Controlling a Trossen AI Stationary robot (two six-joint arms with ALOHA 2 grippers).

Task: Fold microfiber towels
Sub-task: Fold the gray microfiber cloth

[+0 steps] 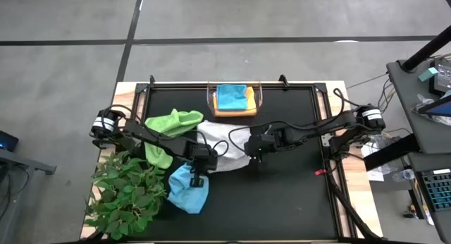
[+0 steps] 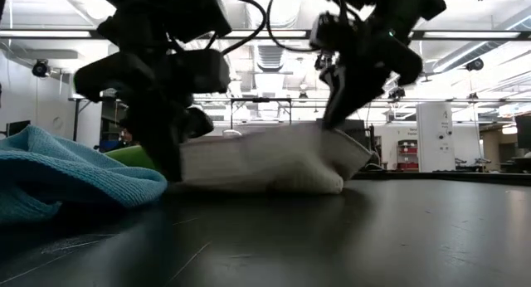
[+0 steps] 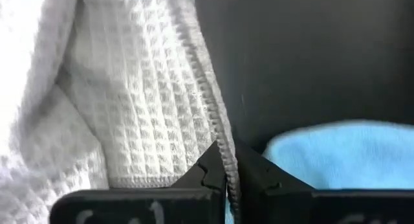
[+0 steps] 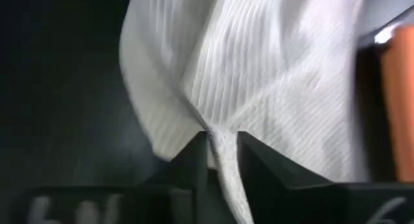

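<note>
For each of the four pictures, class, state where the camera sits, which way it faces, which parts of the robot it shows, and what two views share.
High view: above the table, facing straight down; both arms, left end effector and right end effector at the white towel.
Low view: at table-top height, facing level across; both arms come down onto the white towel.
Left wrist view: on the left arm, facing down at the table top; its fingers pinch the towel's hem.
Right wrist view: on the right arm; its fingers flank a towel fold.
Shared: the white towel, in all four.
</note>
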